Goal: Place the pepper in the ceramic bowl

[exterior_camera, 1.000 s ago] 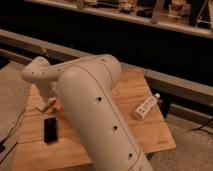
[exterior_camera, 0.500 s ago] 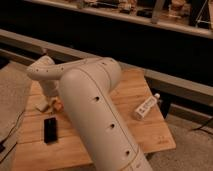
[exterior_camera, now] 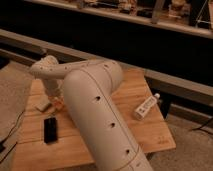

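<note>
While the arm [exterior_camera: 95,115] fills mid-frame in the camera view, your tool [exterior_camera: 54,98] sits low at the surface's [exterior_camera: 150,137] 9 o'clock side, clenched. Pepper [exterior_camera: 59,103] shows as an orange bit right at the tool tip; can't tell if it's pinched. Pale block [exterior_camera: 42,106] is just beside, at the tool's 8 o'clock. Black slab [exterior_camera: 50,130] lies at its 6 o'clock. White bottle [exterior_camera: 146,107] lies well apart, at the surface's 3 o'clock.

Workshop-like test room. My wooden surface [exterior_camera: 145,137] stands before long dark rails [exterior_camera: 175,82] and a cluttered shelf [exterior_camera: 150,15]. My pincer [exterior_camera: 54,100] is down at its left end.
</note>
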{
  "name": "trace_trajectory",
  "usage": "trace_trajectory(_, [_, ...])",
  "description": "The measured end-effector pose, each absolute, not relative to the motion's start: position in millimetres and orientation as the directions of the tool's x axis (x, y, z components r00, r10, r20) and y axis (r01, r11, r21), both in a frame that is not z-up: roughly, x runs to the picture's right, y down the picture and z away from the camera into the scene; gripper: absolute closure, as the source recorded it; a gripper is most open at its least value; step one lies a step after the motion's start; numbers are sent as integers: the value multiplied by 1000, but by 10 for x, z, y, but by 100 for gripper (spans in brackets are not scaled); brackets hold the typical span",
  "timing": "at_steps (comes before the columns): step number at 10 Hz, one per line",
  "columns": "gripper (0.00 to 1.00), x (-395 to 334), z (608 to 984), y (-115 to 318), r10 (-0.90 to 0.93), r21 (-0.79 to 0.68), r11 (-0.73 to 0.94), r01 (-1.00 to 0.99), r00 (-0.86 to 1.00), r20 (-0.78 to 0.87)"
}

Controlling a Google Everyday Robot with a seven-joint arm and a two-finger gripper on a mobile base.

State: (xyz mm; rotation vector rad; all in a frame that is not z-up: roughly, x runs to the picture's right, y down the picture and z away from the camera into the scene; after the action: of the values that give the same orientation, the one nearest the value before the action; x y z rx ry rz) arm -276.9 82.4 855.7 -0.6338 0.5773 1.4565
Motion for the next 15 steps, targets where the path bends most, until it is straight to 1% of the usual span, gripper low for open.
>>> trace_trajectory(2, [100, -2773, 8465, 654, 734, -64, 22, -998, 60, -677])
trace_trajectory(4, [100, -2776, 8211, 525, 733, -116, 52, -992, 116, -671])
trace_trajectory(9, [100, -2492, 7458, 475, 679, -251, 138, -958, 276, -680])
trace_trajectory(12, [100, -2198, 7205, 520, 686, -254, 166, -953, 297, -665])
trace_trajectory(15, [100, -1926, 6978, 668, 668, -260, 198, -945, 324, -669])
